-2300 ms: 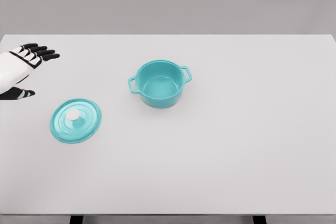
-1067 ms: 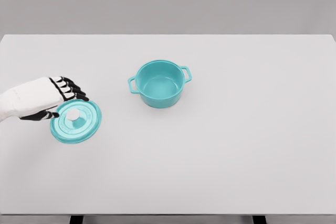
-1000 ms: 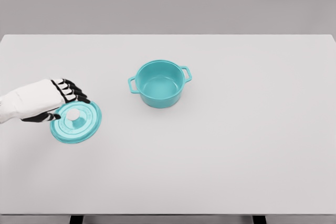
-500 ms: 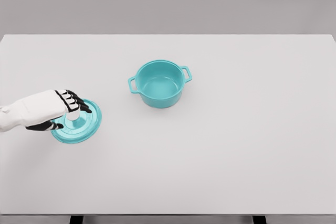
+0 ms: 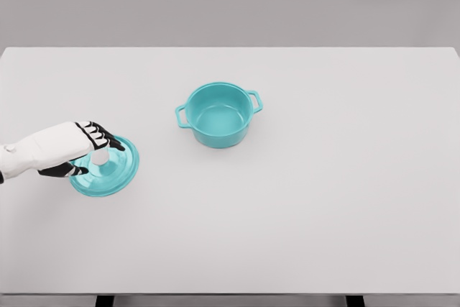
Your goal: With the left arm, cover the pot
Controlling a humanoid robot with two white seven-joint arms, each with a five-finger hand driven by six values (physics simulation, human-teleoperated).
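Table edge: the white table (image 5: 302, 235) fills most of the head view; its near edge runs along the bottom of the picture, with two dark legs showing just below it.

Left hand: the left hand (image 5: 72, 150) comes in from the left edge, low on the left side, palm down over the lid. Its black-tipped fingers (image 5: 108, 140) curl down over the white knob (image 5: 100, 157), and the thumb sits on the near side of the knob. The fingers look still partly open around the knob, though the knob itself is partly hidden by the hand.

Lid: the teal lid (image 5: 115, 174) lies on the table at the near left, top side up, knob pointing upward. It appears flat on the surface. Being round, it has no long axis.

Pot: the teal pot (image 5: 218, 115) stands upright near the middle of the table, farther back and to the right of the lid, well apart from it. Its mouth faces up and is uncovered. Its two handles lie on a line running from near left to far right.

Far edge: the table's back edge meets a plain grey wall (image 5: 230, 5).
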